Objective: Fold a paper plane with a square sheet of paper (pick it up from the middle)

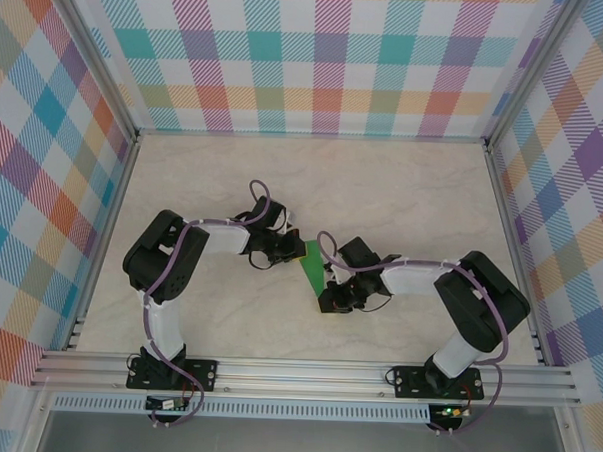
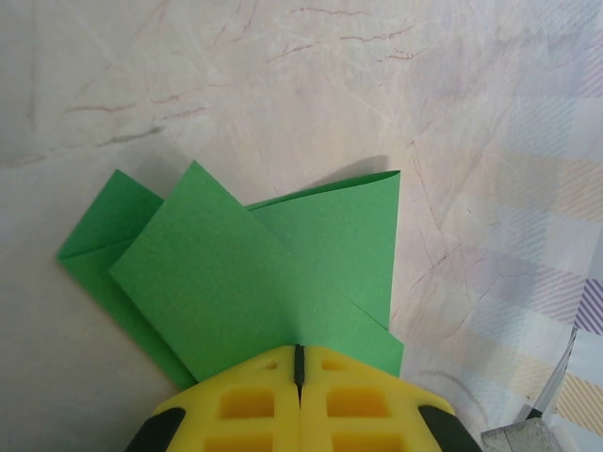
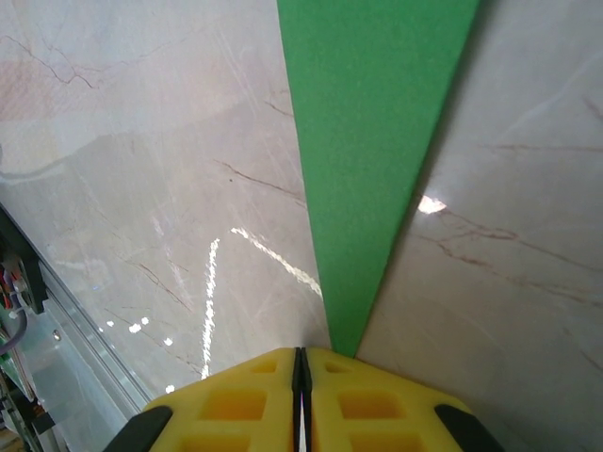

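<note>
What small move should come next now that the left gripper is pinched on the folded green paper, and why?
Probably open the left gripper, then close it again, and draw the right gripper slowly along its edge to sharpen the crease. Only the left is shut on the green paper, and the left wrist view shows overlapping flaps that look loose rather than pressed flat.

Green paper (image 2: pixel 273 273), yellow left claw (image 2: pixel 299 352) and right claw (image 3: pixel 301 354), cream veined table (image 1: pixel 403 190), pastel plaid walls (image 1: pixel 318 67).
</note>
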Controlling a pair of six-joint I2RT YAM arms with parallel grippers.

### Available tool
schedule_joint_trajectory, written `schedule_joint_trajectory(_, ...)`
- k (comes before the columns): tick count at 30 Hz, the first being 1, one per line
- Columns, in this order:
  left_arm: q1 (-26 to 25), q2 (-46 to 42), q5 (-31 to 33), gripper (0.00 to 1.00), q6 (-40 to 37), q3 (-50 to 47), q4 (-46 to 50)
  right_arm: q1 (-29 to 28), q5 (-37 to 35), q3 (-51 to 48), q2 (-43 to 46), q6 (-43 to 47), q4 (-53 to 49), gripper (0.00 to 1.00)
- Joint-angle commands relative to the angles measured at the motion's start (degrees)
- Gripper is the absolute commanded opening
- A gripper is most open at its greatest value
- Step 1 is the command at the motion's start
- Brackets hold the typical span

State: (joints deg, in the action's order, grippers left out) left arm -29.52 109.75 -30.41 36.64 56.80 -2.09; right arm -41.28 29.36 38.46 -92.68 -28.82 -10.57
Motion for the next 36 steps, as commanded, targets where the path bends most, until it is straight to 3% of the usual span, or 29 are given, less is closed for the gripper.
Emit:
schedule_joint_trajectory(1,0.34,1.82,7.6,0.02,0.35,-1.48,6.12,-0.73,-2.04,-0.66,2.57,-1.17,-7.46,0.12)
schedule_joint_trajectory(6,0.17,0.03,1.66,0.07,0.4,1.71,4.89,-0.41,-9.75,3.78,8.57,-4.95,-7.51,0.18)
schedule_joint_trajectory(11,-0.77,-5.14,1.75,0.2,0.35,6.24,10.46,2.21,-18.16,6.06,11.45,-10.35,-7.26,0.36)
schedule_joint_trajectory(17,-3.87,-8.14,13.01,0.43,-0.27,11.7,27.4,5.79,-31.7,5.61,15.06,-16.24,-9.37,0.67)
schedule_joint_trajectory(23,-10.9,-6.0,28.27,0.62,1.64,20.75,42.68,7.42,-37.81,5.96,14.49,-19.01,-14.27,0.84)
schedule_joint_trajectory(28,-13.15,-4.22,31.75,0.63,7.4,22.42,45.46,8.79,-38.6,3.38,15.85,-21.57,-14.85,0.89)
schedule_joint_trajectory(36,-13.9,-2.47,25.18,0.54,15.14,19.82,39.26,9.45,-39.09,1.64,17.44,-22.42,-15.49,0.9)
